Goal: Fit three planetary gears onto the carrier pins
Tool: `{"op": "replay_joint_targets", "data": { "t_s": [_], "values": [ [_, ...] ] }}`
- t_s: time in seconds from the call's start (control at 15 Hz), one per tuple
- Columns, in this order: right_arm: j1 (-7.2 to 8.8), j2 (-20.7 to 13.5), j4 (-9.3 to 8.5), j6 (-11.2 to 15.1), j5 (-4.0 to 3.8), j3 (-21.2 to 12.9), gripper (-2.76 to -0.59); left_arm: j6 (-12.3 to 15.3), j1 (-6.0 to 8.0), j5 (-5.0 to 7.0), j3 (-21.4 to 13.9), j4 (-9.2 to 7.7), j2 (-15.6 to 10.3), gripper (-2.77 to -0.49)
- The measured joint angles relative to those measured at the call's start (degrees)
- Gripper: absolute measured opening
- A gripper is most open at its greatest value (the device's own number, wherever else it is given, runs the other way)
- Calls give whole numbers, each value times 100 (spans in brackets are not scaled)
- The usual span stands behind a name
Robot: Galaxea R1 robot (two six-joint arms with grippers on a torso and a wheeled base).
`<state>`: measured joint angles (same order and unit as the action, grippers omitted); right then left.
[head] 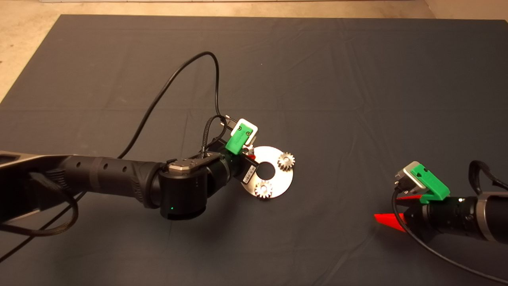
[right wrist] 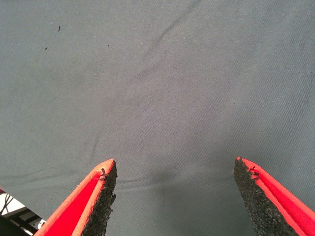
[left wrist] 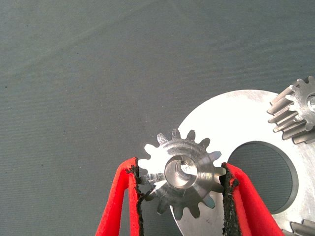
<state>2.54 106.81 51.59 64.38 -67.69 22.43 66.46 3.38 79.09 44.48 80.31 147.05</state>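
Note:
The flat round silver disc (head: 278,180) with a central hole lies mid-mat. Two planetary gears (head: 285,160) (head: 263,189) sit on it over their carrier pins, which they hide. My left gripper (left wrist: 182,189) is shut on the third gear (left wrist: 181,173) and holds it over the disc's (left wrist: 231,123) far-left rim. A bit of metal shows inside its bore; I cannot tell if that is the pin. In the head view the left gripper (head: 249,153) covers that part of the disc. My right gripper (head: 391,208) is open and empty over bare mat at the right.
A black cable (head: 174,79) loops from the left wrist over the mat behind the disc. The dark mat (head: 357,79) reaches past the disc on all sides. Pale floor (head: 24,39) shows beyond its far left edge.

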Motion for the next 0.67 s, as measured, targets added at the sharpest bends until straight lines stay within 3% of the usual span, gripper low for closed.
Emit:
{"op": "replay_joint_targets", "data": {
  "t_s": [0.33,0.67],
  "values": [
    [0,0,0,0,2,-2,-160,65,0,-145,0,0,6,-257],
    [0,0,0,1,88,-2,-160,67,-2,-224,2,1,-5,-257]
  ]
}}
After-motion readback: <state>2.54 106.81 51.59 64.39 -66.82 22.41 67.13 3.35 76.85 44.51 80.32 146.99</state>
